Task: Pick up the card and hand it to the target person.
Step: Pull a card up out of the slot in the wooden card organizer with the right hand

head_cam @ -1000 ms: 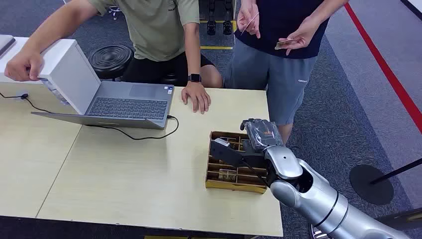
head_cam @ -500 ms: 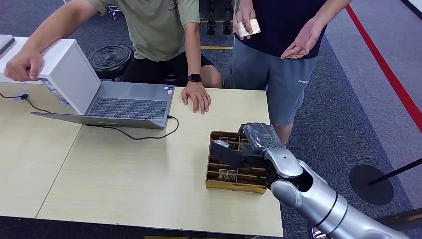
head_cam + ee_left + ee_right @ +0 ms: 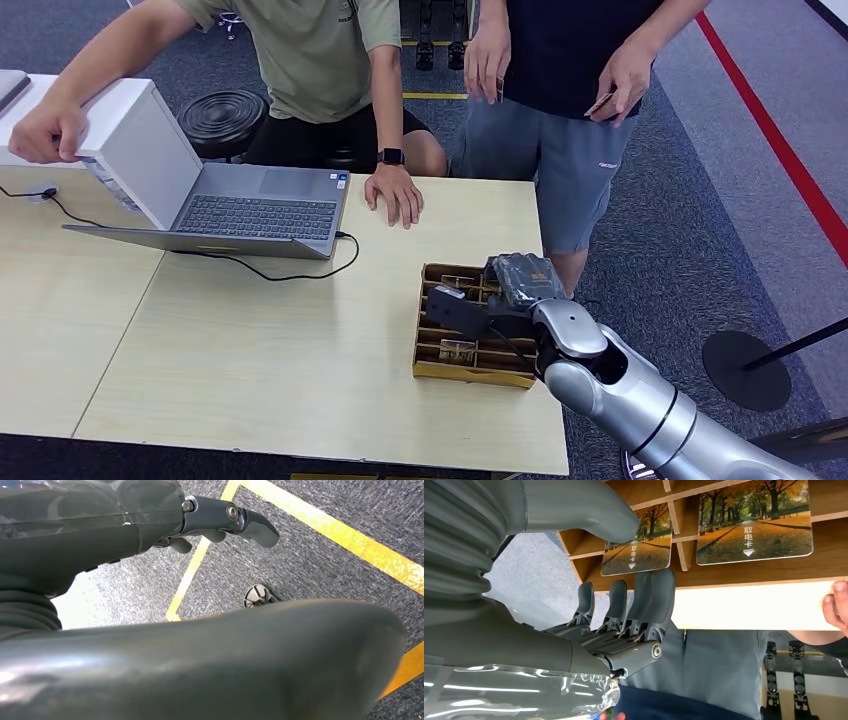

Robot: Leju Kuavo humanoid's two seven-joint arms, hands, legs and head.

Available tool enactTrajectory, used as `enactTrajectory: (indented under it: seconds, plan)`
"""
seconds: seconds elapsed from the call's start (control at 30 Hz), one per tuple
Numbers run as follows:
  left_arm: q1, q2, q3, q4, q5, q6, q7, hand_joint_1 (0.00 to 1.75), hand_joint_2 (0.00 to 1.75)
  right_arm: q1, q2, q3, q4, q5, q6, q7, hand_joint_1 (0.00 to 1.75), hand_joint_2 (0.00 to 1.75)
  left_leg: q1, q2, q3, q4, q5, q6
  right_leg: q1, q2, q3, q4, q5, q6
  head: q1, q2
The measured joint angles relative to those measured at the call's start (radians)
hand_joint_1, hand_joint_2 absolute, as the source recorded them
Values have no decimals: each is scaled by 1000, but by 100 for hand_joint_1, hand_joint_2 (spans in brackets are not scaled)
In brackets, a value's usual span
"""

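Item: shallow brown wooden tray with slatted compartments (image 3: 428,370), on the pale wood-grain table (image 3: 250,340) at about 4 o'clock from the table's centre, near its right edge. Contents: glossy cards printed with an autumn tree avenue, standing tilted in the slots; the nearer card (image 3: 638,553) lies between the thumb and the fingers, a second card (image 3: 754,522) in the adjoining slot. Right hand (image 3: 500,295): silver arm, dark fingers, poised over the tray's far half, released and holding nothing, thumb on one side of the nearer card and fingers (image 3: 651,597) just past the tray's edge on the other; contact with the card cannot be told. Left hand (image 3: 220,525): hanging over grey carpet with yellow floor tape, fingers loosely extended, empty. Persons: one standing in a dark shirt and grey shorts (image 3: 565,130) at 12 o'clock from the tray, likely the recipient; one seated in an olive shirt (image 3: 315,55) at 11 o'clock, by an open grey laptop (image 3: 255,205). Handling note, as judgement: the card stands tilted and is thin, so lower the fingertips to one free edge, bring the thumb against the opposite face, pinch lightly, and lift straight out to avoid catching the slats or dragging the neighbouring card.
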Motion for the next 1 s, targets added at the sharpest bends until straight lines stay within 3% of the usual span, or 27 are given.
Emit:
enactTrajectory:
  seconds: [0.3,0.83,1.0]
  plan:
    - [0,-1,0,0,0,1,1,0,0,0,0,0,1,0,0,0,95,175,1,2,-1,-1,1,0,1,1,-1,-1,2,-1,0,0]
    - [0,-2,3,0,2,2,-1,0,0,-2,5,4,4,-2,3,1,134,175,0,1,0,0,0,0,0,1,-1,0,1,0,0,0]
    - [0,-2,2,0,2,2,0,0,0,-2,5,4,4,-2,3,1,132,175,0,1,0,0,0,0,0,1,-1,0,0,0,0,0]
